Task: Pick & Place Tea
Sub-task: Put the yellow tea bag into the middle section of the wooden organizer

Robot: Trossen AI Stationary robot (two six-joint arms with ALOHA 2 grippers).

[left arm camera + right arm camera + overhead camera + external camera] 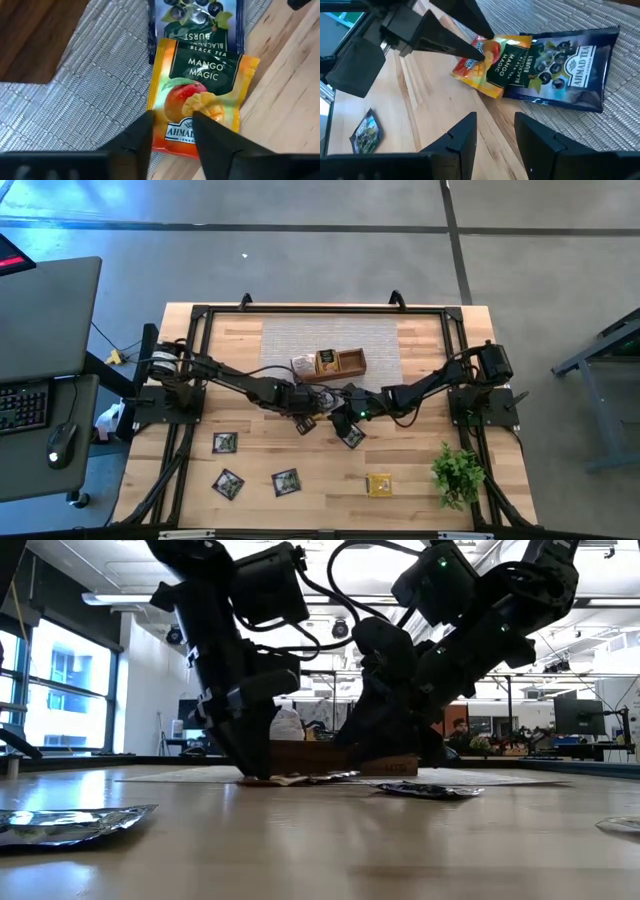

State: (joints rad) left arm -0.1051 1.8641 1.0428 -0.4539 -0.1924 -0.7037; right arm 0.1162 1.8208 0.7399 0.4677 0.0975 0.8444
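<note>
An orange "Mango Magic" sachet (200,100) lies flat at the woven mat's near edge, half on the wood. One end overlaps a blue "Blackcurrant Burst" sachet (570,65). My left gripper (172,127) is open. It comes down at the orange sachet's free end, one fingertip on each side of its middle; it also shows in the right wrist view (470,50). My right gripper (495,130) is open and empty over bare wood just in front of the two sachets. The brown tray (338,363) stands behind them on the mat (290,340). My left gripper's open fingertips (145,130) stand over the orange sachet's free end (175,142), slanting down from the table's left. The sachet lies flat. I cannot tell whether the tips touch it.
Dark sachets lie on the wood at the near left (225,443), (228,483), (286,481). Another lies under the right arm (352,437), and a yellow one lies nearby (379,484). A small green plant (458,473) stands at the near right. A pale sachet (302,365) sits at the tray's left end.
</note>
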